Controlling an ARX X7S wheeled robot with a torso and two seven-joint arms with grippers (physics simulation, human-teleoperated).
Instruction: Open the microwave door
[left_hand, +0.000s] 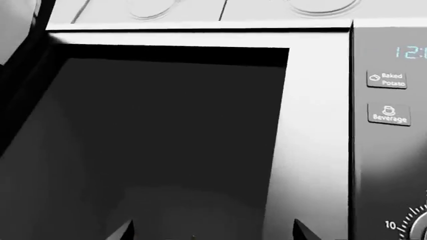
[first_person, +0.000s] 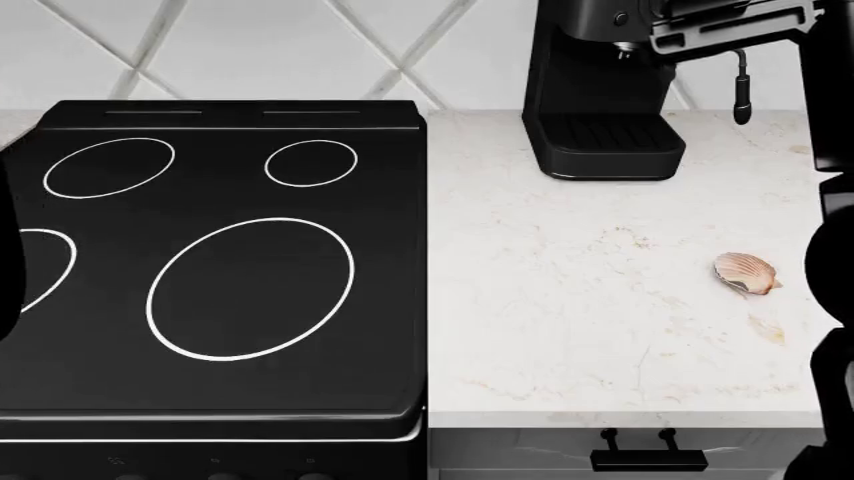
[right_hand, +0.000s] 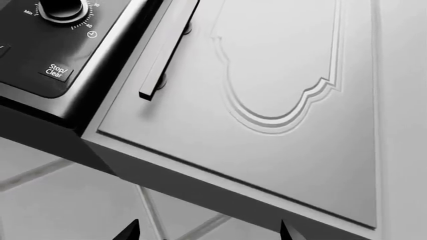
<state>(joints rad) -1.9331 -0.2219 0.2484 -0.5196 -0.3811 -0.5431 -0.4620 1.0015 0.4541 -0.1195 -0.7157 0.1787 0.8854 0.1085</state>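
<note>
In the left wrist view the microwave's dark cavity (left_hand: 167, 140) stands uncovered inside its pale front frame (left_hand: 313, 125). A dark slab at the frame's side (left_hand: 17, 95) looks like the door swung aside; I cannot tell for sure. The control panel (left_hand: 390, 100) shows a clock, "Baked Potato" and "Beverage" buttons and a dial. My left gripper (left_hand: 212, 235) is open right in front of the cavity, with nothing between its tips. The right wrist view catches the panel's corner with "Stop/Clear" (right_hand: 57, 71). My right gripper (right_hand: 208, 234) is open and holds nothing, below the microwave.
A white cabinet door (right_hand: 280, 100) with a bar handle (right_hand: 167, 50) adjoins the microwave. In the head view a black cooktop (first_person: 214, 260) sits left, and a marble counter (first_person: 601, 300) carries a coffee machine (first_person: 601, 90) and a shell (first_person: 747, 273).
</note>
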